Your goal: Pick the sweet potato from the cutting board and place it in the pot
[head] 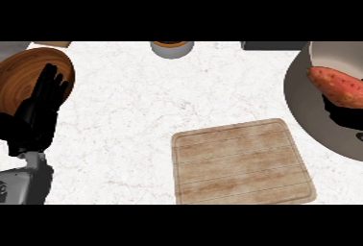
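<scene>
I see the sweet potato (337, 86) already over the inside of the pot (301, 103), at the right edge of the view, and the cutting board (242, 163) lies bare, well apart from it toward the lower middle. So I judge the step in hand is the placing, near its end. Just below the sweet potato there is a dark shape that I take for my right hand (344, 114), but I cannot tell how its fingers stand, whether they are around the vegetable or already free of it. My left hand (44, 96) rests at the left side, its fingers straight and relaxed, pointing up over a wooden bowl (25, 67), holding nothing. Beyond the fingertips of both hands, at the far edge, stands a small cup (172, 48). The next move, I think, calls for letting the sweet potato settle inside the pot wall and then drawing the right hand out without touching the rim.
</scene>
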### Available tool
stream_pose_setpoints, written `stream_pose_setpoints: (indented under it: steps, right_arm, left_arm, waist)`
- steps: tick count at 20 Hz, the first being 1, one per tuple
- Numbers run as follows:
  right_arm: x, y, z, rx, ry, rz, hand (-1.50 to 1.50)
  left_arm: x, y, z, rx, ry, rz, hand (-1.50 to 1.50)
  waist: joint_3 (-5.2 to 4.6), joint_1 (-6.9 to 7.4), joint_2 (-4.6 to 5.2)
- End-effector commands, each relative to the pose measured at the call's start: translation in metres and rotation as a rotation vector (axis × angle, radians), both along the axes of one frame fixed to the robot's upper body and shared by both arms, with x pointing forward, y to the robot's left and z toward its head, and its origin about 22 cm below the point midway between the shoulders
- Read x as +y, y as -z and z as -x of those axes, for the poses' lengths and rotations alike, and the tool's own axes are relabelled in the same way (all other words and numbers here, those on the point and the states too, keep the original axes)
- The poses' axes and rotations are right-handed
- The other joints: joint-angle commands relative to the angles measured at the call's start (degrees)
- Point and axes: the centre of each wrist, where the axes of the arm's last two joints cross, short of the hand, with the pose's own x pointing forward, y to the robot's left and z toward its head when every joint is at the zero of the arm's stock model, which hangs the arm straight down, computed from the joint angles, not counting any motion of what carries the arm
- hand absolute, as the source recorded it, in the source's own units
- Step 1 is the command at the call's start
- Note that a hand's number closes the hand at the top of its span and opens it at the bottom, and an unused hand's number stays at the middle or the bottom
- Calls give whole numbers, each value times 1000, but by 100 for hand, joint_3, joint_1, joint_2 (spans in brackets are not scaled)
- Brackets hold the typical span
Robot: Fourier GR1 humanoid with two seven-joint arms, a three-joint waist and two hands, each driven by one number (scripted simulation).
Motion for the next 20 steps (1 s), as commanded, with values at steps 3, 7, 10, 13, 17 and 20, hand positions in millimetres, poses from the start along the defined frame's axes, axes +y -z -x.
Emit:
stream_pose_setpoints:
  steps: [3,7,10,13,17,20]
  right_arm:
    - [-52,18,-42,-61,32,-94,150]
    - [-64,21,-37,50,221,340,150]
    - [-90,54,-53,95,260,389,150]
    - [-91,70,-78,99,242,354,150]
    - [-124,86,-82,151,251,320,150]
    - [-117,109,-77,201,220,176,150]
  left_arm:
    - [0,-15,-12,8,12,8,0]
    - [-6,-6,-7,3,13,4,0]
    - [1,-6,-7,-9,33,8,0]
    - [-9,-8,-3,-4,26,3,0]
    - [-16,-4,5,-12,39,7,0]
    - [-10,-1,-8,-19,15,0,0]
  waist:
    - [5,50,18]
    - [-1,137,50]
    - [5,165,61]
    - [3,91,17]
    - [10,181,41]
    - [11,111,56]
